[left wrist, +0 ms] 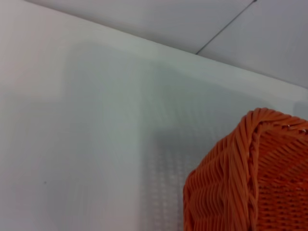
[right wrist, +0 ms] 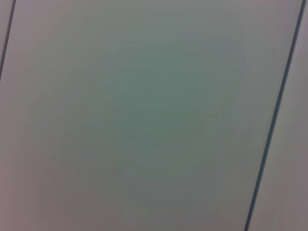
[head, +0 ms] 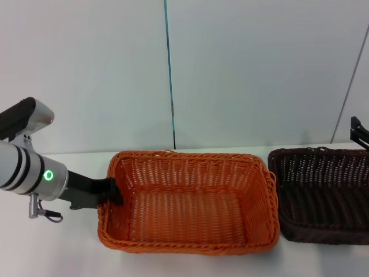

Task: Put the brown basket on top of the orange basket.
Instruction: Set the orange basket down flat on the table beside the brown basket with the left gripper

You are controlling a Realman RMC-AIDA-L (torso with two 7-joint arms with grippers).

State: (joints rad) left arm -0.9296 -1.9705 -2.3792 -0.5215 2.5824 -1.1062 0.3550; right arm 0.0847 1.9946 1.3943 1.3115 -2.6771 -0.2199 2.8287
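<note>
Brown basket [head: 323, 196] sits on the white table [head: 57, 248] at the far right of the head view, just beside the orange basket [head: 187, 199], rims near or touching, can't tell which. Not stacked yet.

Left gripper [head: 112, 192] is at the orange basket's left rim; fingers look clamped on the rim, one dark finger inside the wall. Right gripper [head: 358, 131] shows only as a black tip at the right edge, above the brown basket's far rim; can't tell if open or closed.

Risks, as I judge it: left arm is holding the wrong basket for a lift, so if it pulls, the orange one slides or tips & may shove the brown one. Right side's grip point is near the picture edge, so a one-sided lift of the brown basket could let it sag & catch on the orange rim.

Views: head cam shows both baskets & both arms. Left wrist shows only an orange corner & bare table, no fingers. Right wrist shows just wall panels w/ dark seams, no basket at all.
</note>
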